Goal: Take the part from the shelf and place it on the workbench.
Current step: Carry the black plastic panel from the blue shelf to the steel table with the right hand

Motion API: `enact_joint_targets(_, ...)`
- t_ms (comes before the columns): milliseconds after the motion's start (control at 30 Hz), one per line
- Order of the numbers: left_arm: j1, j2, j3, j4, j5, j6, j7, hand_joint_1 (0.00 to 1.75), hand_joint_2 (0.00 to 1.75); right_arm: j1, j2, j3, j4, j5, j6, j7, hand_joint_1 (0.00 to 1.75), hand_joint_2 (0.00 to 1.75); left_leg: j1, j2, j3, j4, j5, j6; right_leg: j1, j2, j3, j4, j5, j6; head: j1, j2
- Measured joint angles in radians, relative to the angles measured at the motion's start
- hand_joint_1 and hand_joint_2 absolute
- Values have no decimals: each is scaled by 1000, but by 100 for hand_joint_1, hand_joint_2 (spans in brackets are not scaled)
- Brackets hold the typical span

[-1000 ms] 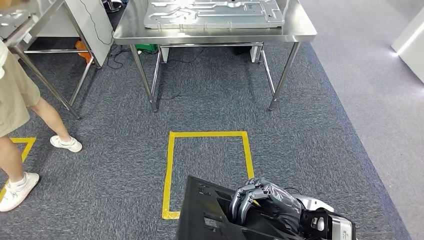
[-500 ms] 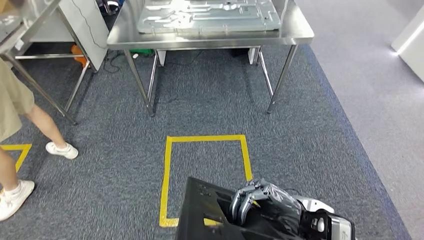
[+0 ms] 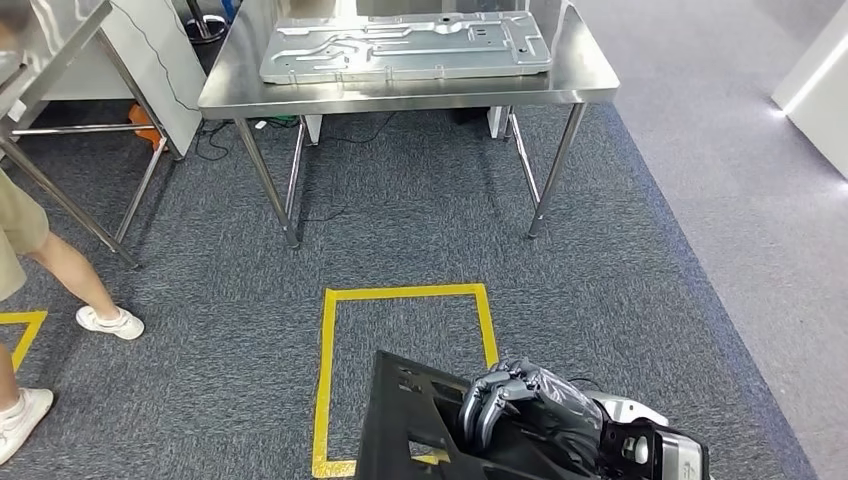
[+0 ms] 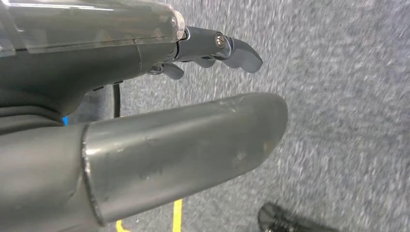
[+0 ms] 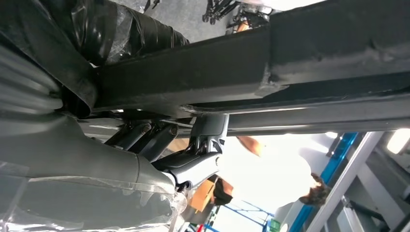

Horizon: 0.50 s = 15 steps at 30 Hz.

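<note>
Part in hand, workbench not yet reached.

Black part [image 3: 420,430] sits low and near in the head view, over the yellow floor square [image 3: 400,370], held by the right hand [image 3: 515,400], fingers [image 3: 480,410] curled over its upper edge. Left hand [image 4: 193,96] hangs above the carpet, holding nothing, fingers apart. Steel workbench [image 3: 590,80] stands far ahead, well apart, a silver panel [image 3: 400,45] lying on it. A person's legs [image 3: 60,280] at left. Pick-up looks done; approach and set-down remain.
</note>
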Motion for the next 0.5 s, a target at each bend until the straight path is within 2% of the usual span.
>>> enact_joint_targets(33, -1, 0, 0, 0, 0, -1, -1, 0, 0, -2, 0, 0, 0, 0, 0, 0, 169, 175, 4, 1, 9, -8, 5, -1, 0, -2, -5, 17, -10, 6, 0, 0)
enact_joint_targets(67, -2, -1, 0, 0, 0, -2, -2, 0, 0, -3, 0, 0, -1, 0, -1, 0, 169, 175, 8, 1, 15, -14, 7, -2, -1, -5, -23, 54, -27, 12, 0, 0)
enact_joint_targets(133, -4, -4, 0, 0, -1, -4, -3, 0, 0, -5, 0, 0, 0, 0, -1, 0, 169, 175, 8, 2, 19, -12, -2, -1, -8, -9, -104, 181, -74, 24, 0, 0)
enact_joint_targets(167, -4, -6, 0, 0, -1, -5, -3, 0, 0, -4, 0, 0, 1, 0, -1, 0, 169, 175, 8, 3, 22, -10, -9, -1, -11, -9, -149, 241, -87, 29, 0, 0)
enact_joint_targets(200, -3, -7, 0, 0, -1, -5, -3, 0, 0, -4, 0, 0, 2, 0, -1, 1, 169, 175, 9, 3, 27, -9, -16, -2, -14, -10, -182, 276, -82, 33, 0, 0)
enact_joint_targets(233, -2, -8, 0, 0, -1, -5, -3, 0, 0, -4, 0, 0, 3, 0, -2, 1, 169, 175, 11, 3, 36, -7, -25, -4, -16, -11, -195, 273, -54, 36, 0, 0)
enact_joint_targets(267, -1, -8, 0, 0, -1, -5, -3, 0, 0, -4, 0, 0, 4, 0, -2, 1, 169, 175, 13, 2, 48, -6, -34, -6, -19, -13, -187, 229, -9, 38, 0, 0)
enact_joint_targets(300, -1, -8, 0, 0, -1, -5, -3, 0, 0, -4, 0, 0, 4, 0, -3, 1, 169, 175, 14, 2, 59, -5, -44, -10, -21, -15, -167, 164, 38, 39, 0, 0)
enact_joint_targets(333, -1, -8, 0, 0, -1, -5, -3, 0, 0, -4, 0, 0, 4, 0, -5, 1, 169, 175, 14, 1, 69, -4, -55, -15, -20, -17, -144, 102, 69, 38, 0, 0)
enact_joint_targets(367, -2, -8, 0, 0, -1, -5, -3, 0, 0, -4, 0, 0, 4, 0, -7, 2, 169, 175, 14, 0, 76, -3, -65, -21, -19, -18, -126, 57, 85, 33, 0, 0)
enact_joint_targets(400, -3, -8, 0, 0, -2, -6, -4, 0, 0, -5, 0, 0, 4, 0, -9, 2, 169, 175, 13, 0, 79, -4, -73, -28, -16, -18, -117, 36, 84, 26, 0, 0)
enact_joint_targets(500, -6, -8, 0, 0, -3, -6, -4, 0, 0, -5, 0, 0, 3, 0, -14, 3, 169, 175, 16, 2, 89, -4, -90, -46, -13, -13, -108, 29, 67, 1, 0, 0)
